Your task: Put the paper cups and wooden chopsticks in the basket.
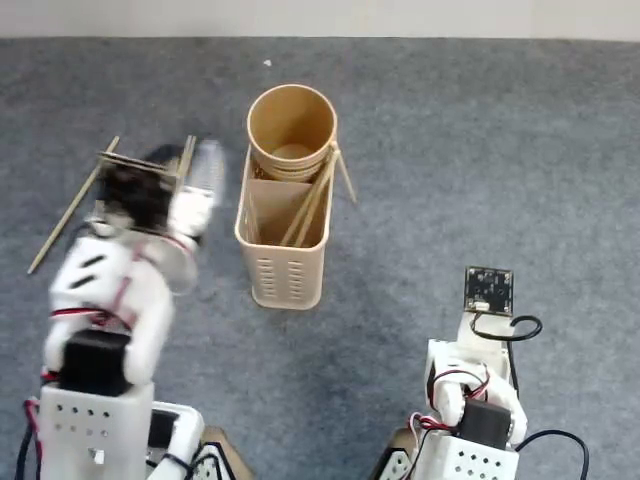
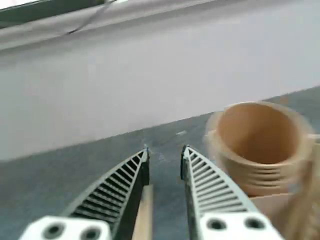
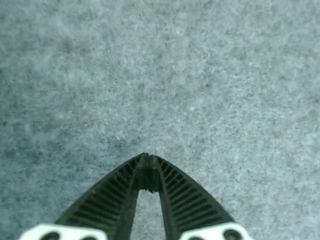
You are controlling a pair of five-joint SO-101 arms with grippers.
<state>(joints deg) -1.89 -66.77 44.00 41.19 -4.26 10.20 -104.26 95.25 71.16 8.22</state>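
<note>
The basket [image 1: 285, 280] stands upright in the middle of the grey counter [image 1: 480, 150]. A nested stack of cups [image 1: 291, 125] sits in its far compartment, rising above the rim. Several chopsticks [image 1: 310, 205] lean in the near compartment, their tops resting against the cup stack, and one pokes out past the rim on the basket's right side. Left of the basket, a loose chopstick [image 1: 70, 215] lies slanted on the counter, and a few more sticks [image 1: 145, 160] cross near the head of the left arm; whether those all lie on the counter or some ride on the arm is unclear. The left claw [image 2: 164, 150] is raised and faces the far wall, with the cups ahead of it and off to one side. Its jaws are apart, and the stick [image 2: 145, 215] seen between them lies on the counter beyond. The right arm is folded back near the right front edge, well apart from the basket. The right claw [image 3: 149, 157] is closed, tips together, over bare counter.
</note>
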